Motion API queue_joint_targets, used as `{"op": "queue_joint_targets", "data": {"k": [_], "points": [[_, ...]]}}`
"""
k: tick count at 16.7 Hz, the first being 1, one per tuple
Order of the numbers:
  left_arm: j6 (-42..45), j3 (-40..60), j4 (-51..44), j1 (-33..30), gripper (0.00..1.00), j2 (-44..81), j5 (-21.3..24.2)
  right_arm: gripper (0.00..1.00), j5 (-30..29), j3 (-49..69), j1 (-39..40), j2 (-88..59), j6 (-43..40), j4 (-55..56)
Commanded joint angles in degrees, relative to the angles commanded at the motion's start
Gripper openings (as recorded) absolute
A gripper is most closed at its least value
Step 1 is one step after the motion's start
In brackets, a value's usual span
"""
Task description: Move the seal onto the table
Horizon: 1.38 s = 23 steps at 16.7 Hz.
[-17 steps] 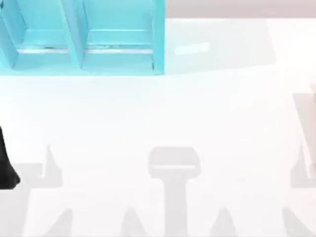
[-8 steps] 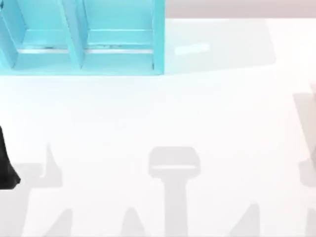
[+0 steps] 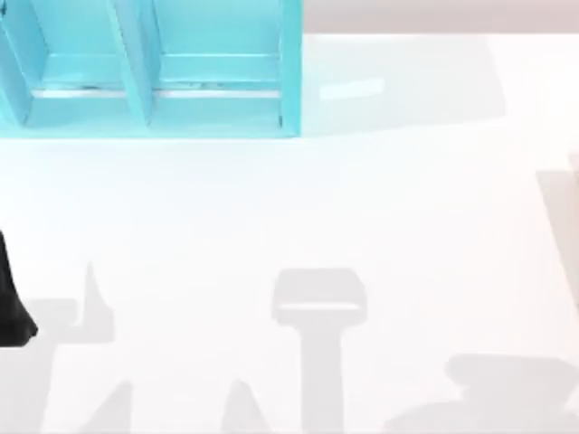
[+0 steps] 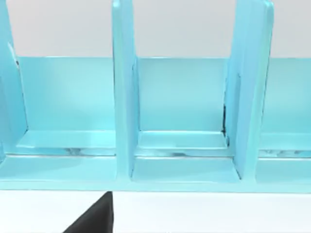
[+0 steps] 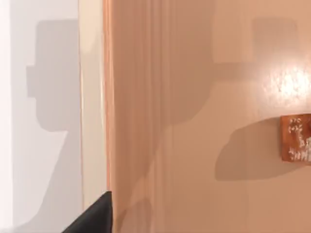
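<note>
seal (image 5: 296, 138) lies on a peach surface (image 5: 204, 97) beside the table (image 3: 298, 208); shelf unit (image 3: 154, 72) far-left. cannot tell either gripper's opening.

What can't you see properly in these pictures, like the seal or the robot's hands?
- The seal: right wrist view, cut off by the picture's edge; its full shape cannot be told.
- Left end effector: top view shows a black piece at the left edge, cut off; open or shut cannot be told.
- The shelf unit: top view, its upper and left parts run out of the picture.
</note>
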<state>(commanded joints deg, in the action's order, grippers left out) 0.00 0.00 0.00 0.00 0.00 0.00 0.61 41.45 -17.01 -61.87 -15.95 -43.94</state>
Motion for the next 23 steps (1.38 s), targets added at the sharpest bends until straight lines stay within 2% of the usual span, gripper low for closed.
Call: {"op": "queue_joint_targets", "data": {"k": [6,11,18,23], "points": [[0.0,0.0,0.0,0.0,1.0,0.0,0.0,1.0,-0.7,19.7,-7.8,-23.1,-8.2,-17.7],[0.0,0.0,0.0,0.0,1.0,0.0,0.0,1.0,-0.6,32.7,-11.8,-33.8,-12.1,-24.4],[0.0,0.0,0.0,0.0,1.0,0.0,0.0,1.0,-0.5,33.7,-12.1,-34.2,-12.6,-25.0],[0.0,0.0,0.0,0.0,1.0,0.0,0.0,1.0,-0.5,27.8,-11.9,-34.5,-12.2,-19.0]]}}
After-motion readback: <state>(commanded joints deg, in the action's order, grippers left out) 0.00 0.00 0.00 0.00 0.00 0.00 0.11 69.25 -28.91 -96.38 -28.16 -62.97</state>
